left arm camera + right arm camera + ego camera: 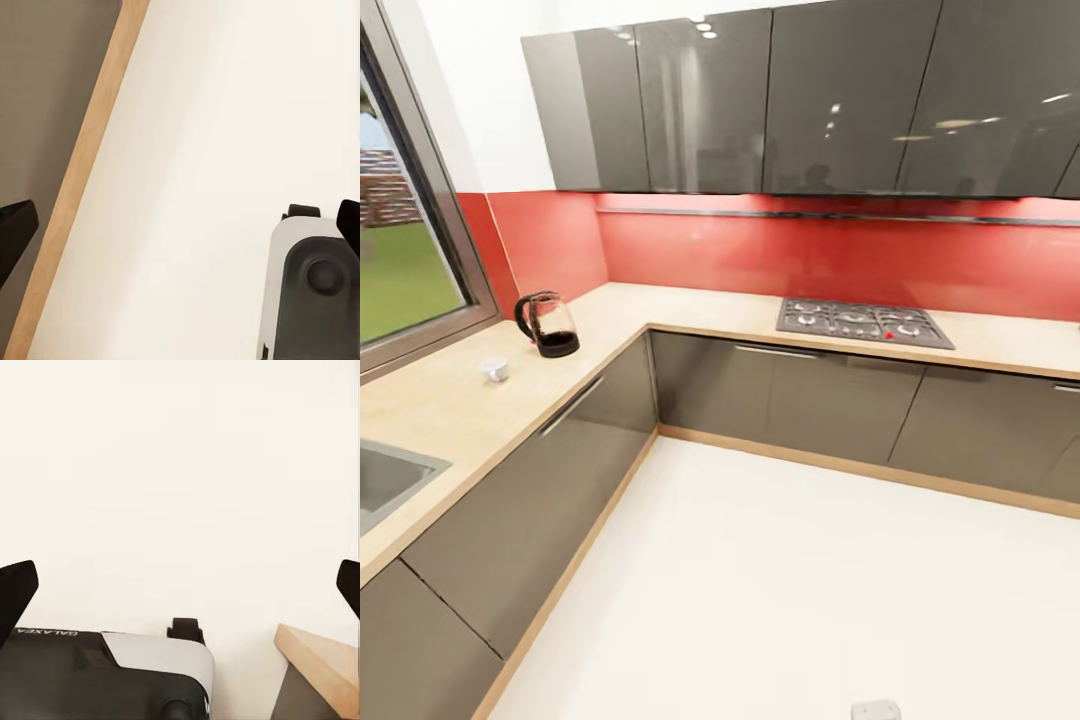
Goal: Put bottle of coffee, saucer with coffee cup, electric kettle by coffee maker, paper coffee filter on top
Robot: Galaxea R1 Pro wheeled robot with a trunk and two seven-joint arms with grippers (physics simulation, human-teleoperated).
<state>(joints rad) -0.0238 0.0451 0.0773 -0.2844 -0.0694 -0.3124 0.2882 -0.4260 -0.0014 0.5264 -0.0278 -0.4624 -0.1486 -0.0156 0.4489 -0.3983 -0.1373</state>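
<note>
- On the L-shaped bench (450, 400), near the window (405, 250), the electric kettle (547, 324) stands upright with dark liquid in its base, and the coffee cup (494, 369), small and white, sits a little apart from it toward the sink (390, 478)
- Further along the other run of bench lies the hob (863, 322), under grey wall cabinets (760, 100); I cannot make out a coffee maker, saucer, filter or coffee bottle on the stretch of bench that shows
- Judging from this, the robot is travelling across the pale floor (780, 600) and nothing of the setup is placed yet, so the step in hand is to get within reach of the bench
- To do it well, I would roll the base square to the cabinet fronts near the kettle and cup, stopping short of the wooden plinth (82, 172) so the arms can come over the edge without the trunk crowding the doors
- Left tool (180, 225): its dark fingertips (13, 232) sit at the far edges of the left wrist view, so it is spread wide; nothing is between them, and floor and robot base (307, 292) lie beyond
- Right tool (180, 585): equally wide, its fingertips (15, 589) far apart, holding and touching nothing
</note>
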